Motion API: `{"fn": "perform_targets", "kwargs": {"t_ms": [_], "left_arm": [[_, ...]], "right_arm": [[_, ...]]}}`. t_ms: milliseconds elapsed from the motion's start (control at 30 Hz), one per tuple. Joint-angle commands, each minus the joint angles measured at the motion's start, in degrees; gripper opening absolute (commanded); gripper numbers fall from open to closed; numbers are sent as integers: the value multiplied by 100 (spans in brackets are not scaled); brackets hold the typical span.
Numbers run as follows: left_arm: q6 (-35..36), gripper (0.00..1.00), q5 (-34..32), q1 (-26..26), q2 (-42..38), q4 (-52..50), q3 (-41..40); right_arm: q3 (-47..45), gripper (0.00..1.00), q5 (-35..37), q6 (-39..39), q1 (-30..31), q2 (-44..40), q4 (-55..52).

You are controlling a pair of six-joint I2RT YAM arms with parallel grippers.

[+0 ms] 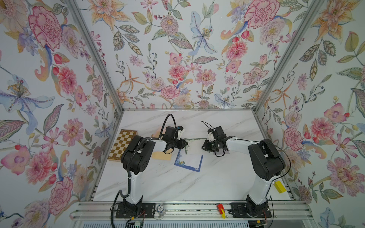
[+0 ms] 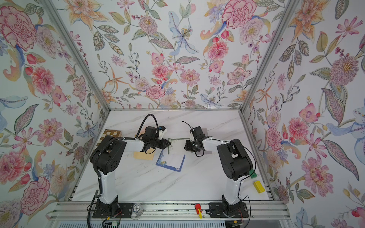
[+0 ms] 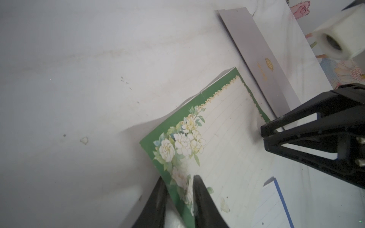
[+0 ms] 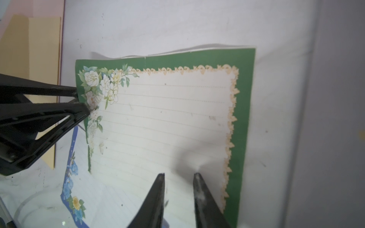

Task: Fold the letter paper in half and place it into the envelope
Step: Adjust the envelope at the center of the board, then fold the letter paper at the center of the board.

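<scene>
The letter paper (image 1: 194,146) (image 4: 167,110) is lined, with a green border and white flowers. It lies printed side up between both grippers, and a white edge shows just past its far green edge. My left gripper (image 1: 186,142) (image 3: 177,181) is open, with the paper's flowered corner running slantwise between its fingers. On the opposite side my right gripper (image 1: 202,147) (image 4: 178,175) is narrowly open, its tips on the sheet beside a small dimple. A tan envelope (image 1: 161,156) (image 4: 43,59) lies under my left arm. A grey envelope (image 3: 262,59) lies beyond the paper.
A blue-bordered sheet (image 1: 189,162) lies under the green paper's near edge. A chessboard (image 1: 122,146) sits against the left wall. A yellow block (image 1: 280,186) and a green block (image 2: 252,173) are at the right edge. A red and yellow piece (image 1: 221,209) lies on the front rail.
</scene>
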Motion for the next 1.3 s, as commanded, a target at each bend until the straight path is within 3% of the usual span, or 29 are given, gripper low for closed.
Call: {"fn": "perform_targets", "kwargs": {"t_ms": [0, 733, 1267], "left_arm": [[-62, 27, 141, 38, 254, -270, -41], [-621, 28, 1002, 76, -231, 757, -432], [-770, 28, 1056, 139, -469, 903, -641]], "right_arm": [[-198, 29, -10, 137, 83, 102, -323], [-294, 29, -16, 436, 83, 137, -318], [-277, 29, -4, 441, 75, 229, -373]]}}
